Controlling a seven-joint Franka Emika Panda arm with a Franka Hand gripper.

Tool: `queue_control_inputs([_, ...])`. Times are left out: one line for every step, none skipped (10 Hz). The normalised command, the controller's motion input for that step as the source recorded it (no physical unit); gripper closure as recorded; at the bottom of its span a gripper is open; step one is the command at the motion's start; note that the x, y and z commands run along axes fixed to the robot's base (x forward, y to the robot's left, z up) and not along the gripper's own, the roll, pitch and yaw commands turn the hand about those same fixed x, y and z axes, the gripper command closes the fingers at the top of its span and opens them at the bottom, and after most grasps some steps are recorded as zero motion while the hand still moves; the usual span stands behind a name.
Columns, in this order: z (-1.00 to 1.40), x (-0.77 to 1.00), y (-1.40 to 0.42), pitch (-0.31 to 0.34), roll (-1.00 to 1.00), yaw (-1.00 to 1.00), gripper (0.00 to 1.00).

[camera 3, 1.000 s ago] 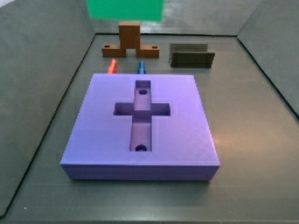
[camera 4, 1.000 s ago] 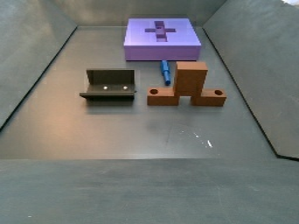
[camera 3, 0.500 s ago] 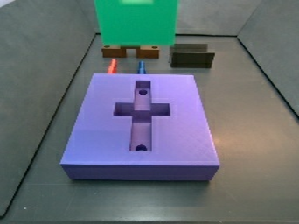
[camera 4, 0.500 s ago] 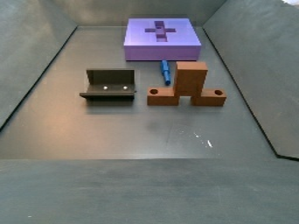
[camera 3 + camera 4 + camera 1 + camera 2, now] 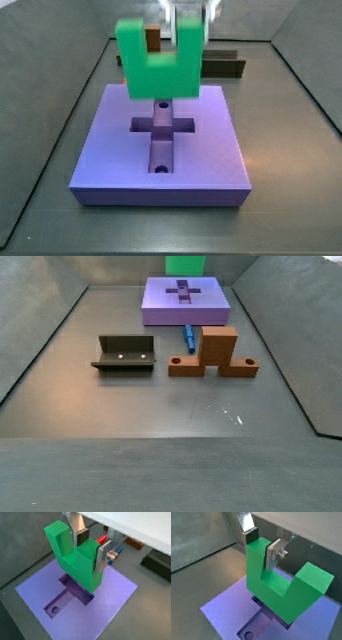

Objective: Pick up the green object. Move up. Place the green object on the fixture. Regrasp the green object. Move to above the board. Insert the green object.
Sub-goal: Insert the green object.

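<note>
Item: gripper [image 5: 91, 546], clenched on one prong of the green object [image 5: 159, 62], which hangs above the board [image 5: 214, 150]. We judge insertion due next: descend, block squared over the cross recess [image 5: 160, 125] at 6 o'clock

no readable text, labels, numbers or signs on anything.
</note>
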Motion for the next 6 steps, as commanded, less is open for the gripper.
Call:
queue_control_inputs([-0.59,0.0,-0.14,-0.171,-0.1,0.0,1.0])
queue_control_inputs([-0.53,0.01,-0.12,-0.124,-0.07,0.0,1.0])
queue_control_inputs([-0.34,0.18,-0.14,-0.029,0.0,0.0,1.0])
queue_control_inputs([-0.21,0.19,-0.14,0.0,0.12,0.04,1.0])
queue_control_inputs([-0.21,0.03,-0.09,0.0,0.18,0.13,1.0])
queue_control_inputs([-0.2,0.0,-0.03,-0.013,0.19,0.18,1.0])
